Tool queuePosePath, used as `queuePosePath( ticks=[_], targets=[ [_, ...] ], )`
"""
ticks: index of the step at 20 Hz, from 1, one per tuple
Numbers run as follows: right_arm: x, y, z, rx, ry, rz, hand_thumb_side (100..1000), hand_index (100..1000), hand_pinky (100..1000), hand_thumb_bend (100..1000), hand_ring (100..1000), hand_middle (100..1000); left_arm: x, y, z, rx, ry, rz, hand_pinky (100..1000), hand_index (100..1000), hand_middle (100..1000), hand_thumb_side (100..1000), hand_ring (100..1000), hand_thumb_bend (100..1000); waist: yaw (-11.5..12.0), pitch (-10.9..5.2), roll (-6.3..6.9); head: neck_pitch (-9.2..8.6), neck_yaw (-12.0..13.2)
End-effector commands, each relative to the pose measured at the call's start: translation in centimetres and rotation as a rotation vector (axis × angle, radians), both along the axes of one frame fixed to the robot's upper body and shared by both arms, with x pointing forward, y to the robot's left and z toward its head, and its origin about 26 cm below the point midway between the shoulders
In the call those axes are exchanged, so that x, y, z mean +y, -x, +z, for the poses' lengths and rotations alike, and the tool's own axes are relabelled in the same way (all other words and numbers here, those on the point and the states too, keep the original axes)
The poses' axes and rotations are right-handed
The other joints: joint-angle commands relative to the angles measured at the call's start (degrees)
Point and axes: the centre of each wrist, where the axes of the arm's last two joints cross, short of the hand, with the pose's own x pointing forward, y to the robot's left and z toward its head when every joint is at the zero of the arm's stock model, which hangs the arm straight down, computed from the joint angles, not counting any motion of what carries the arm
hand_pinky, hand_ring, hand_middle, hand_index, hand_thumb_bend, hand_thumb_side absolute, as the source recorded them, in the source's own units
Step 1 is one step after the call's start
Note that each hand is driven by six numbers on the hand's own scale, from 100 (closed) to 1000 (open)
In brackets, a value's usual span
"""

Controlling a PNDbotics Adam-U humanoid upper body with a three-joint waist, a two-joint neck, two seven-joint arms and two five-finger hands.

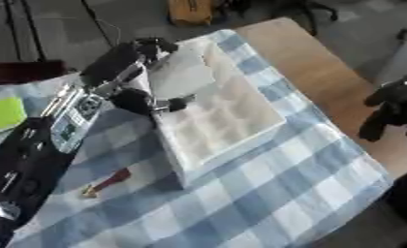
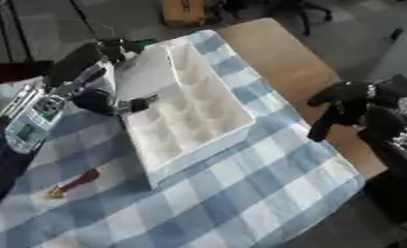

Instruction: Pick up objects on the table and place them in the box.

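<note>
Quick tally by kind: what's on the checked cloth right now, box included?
White compartment box: 1
Small red and gold object, on the cloth left of the box: 1
Yellow-green flat item, at the left edge: 1
Total: 3

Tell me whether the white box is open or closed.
Open. The white box shows its divided compartments from above, with no lid over them. The left hand is at its far-left edge.

White compartmented box [image 1: 220,111] lies open — a small reddish object [image 1: 109,181], perhaps yellow-tipped, just beside.
</note>
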Motion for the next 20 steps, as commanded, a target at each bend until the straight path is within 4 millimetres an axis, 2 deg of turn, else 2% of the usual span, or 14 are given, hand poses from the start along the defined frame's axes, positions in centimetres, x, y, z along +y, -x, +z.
queuePosePath(
  ticks=[1,4,5,6,7,10,12,13,14,15,16,17,18,20],
  targets=[
    [0.2,0.2,1.1,-0.030,0.009,0.015,734,813,576,100,543,737,0.1,-0.1,1.5,-0.071,-0.037,-0.011,858,1000,931,737,897,654,-0.44,-0.77,-0.31,-1.03,0.36],
    [0.2,0.2,1.1,-0.028,0.011,0.016,735,812,576,100,543,737,0.0,-0.1,1.3,-0.092,-0.050,-0.030,879,1000,948,787,914,637,-0.63,-0.77,-0.11,-0.98,0.34],
    [0.1,0.2,1.1,-0.027,0.011,0.014,734,813,577,100,543,737,-0.1,-0.1,1.1,-0.092,-0.067,-0.043,969,1000,1000,958,970,499,-0.57,-0.85,-0.10,-0.90,0.24],
    [0.1,0.2,1.0,-0.025,0.011,0.011,734,813,577,100,543,737,-0.1,0.0,0.8,-0.086,-0.092,-0.059,969,1000,1000,958,970,499,-0.45,-0.92,-0.12,-0.83,0.14],
    [0.0,0.2,1.0,-0.025,0.011,0.010,733,812,577,100,542,737,-0.1,0.0,0.6,-0.080,-0.113,-0.071,1000,1000,1000,1000,1000,393,-0.30,-1.00,-0.15,-0.80,0.07],
    [0.0,0.2,1.0,-0.022,0.011,0.009,733,813,577,100,542,737,0.1,0.0,0.3,-0.049,-0.161,-0.101,1000,1000,1000,1000,1000,379,0.14,-1.22,-0.31,-0.75,-0.11],
    [-0.2,0.3,0.9,-0.018,0.008,0.003,730,813,577,100,542,737,0.6,0.1,0.1,-0.045,-0.092,-0.111,989,1000,992,988,965,373,0.98,-1.46,-0.64,-0.45,-0.29],
    [-0.3,0.3,0.8,-0.016,0.007,-0.002,730,813,577,100,542,737,0.8,0.4,0.1,-0.048,-0.026,-0.120,887,1000,912,936,885,303,1.73,-1.58,-0.81,-0.17,-0.55],
    [-0.6,0.3,0.7,-0.010,0.006,-0.017,730,813,577,100,542,737,1.1,1.0,0.0,-0.050,0.104,-0.143,887,1000,912,936,885,303,3.14,-1.79,-1.04,0.35,-1.20],
    [-0.8,0.4,0.5,-0.006,0.006,-0.029,730,813,578,100,542,737,1.3,1.8,0.3,-0.039,0.214,-0.173,814,978,872,905,842,276,4.16,-1.96,-1.18,0.73,-1.67],
    [-1.1,0.4,0.4,-0.003,0.007,-0.042,730,813,578,100,542,737,1.6,3.0,0.9,-0.025,0.316,-0.218,814,978,872,905,842,276,5.14,-2.12,-1.29,1.04,-2.17],
    [-1.3,0.4,0.3,-0.001,0.008,-0.051,730,813,578,100,543,737,1.8,4.2,1.8,-0.006,0.390,-0.259,771,947,832,849,792,283,5.87,-2.27,-1.32,1.24,-2.54],
    [-1.6,0.5,0.2,0.003,0.009,-0.067,730,813,578,100,543,737,2.5,6.1,2.7,0.004,0.474,-0.320,730,937,796,841,751,280,6.95,-2.50,-1.27,1.49,-3.09],
    [-1.9,0.6,0.0,0.009,0.009,-0.086,732,813,578,100,543,737,3.5,9.5,4.5,0.054,0.570,-0.415,713,924,769,851,734,266,8.03,-2.78,-1.22,1.78,-3.68]
  ],
)
